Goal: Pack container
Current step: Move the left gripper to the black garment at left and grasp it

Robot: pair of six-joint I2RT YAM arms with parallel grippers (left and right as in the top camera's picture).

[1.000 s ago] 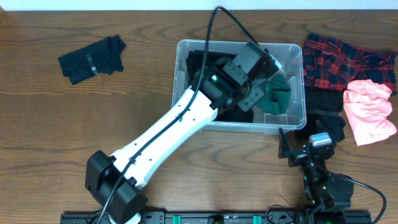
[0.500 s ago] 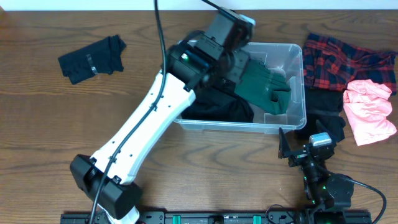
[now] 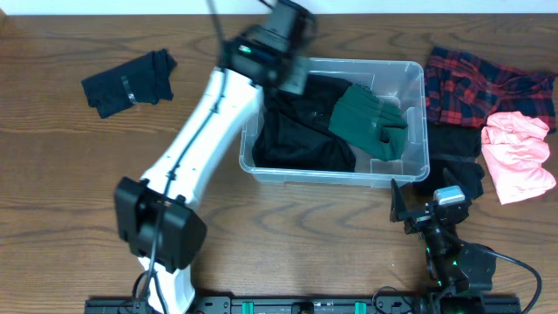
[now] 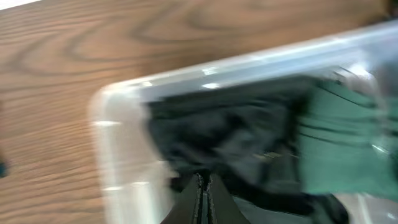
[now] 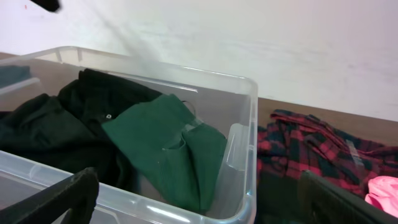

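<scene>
The clear container [image 3: 417, 162] stands at the table's middle right and holds a black garment [image 3: 301, 131] and a green garment [image 3: 370, 120]. It also shows in the left wrist view [image 4: 118, 149] and the right wrist view [image 5: 242, 155]. My left gripper [image 3: 292, 78] is shut and empty above the container's far left corner; in the left wrist view its fingers [image 4: 203, 186] are pressed together over the black garment [image 4: 224, 137]. My right gripper [image 3: 432, 209] is open and empty near the front edge, just in front of the container.
A black garment [image 3: 129, 83] lies at the far left. To the right of the container lie a red plaid shirt [image 3: 484, 83], a pink garment [image 3: 516, 155] and a black garment [image 3: 458, 161].
My left arm has moved away from the green garment in the container and swung left to the container's far left corner. The right arm has not moved.
</scene>
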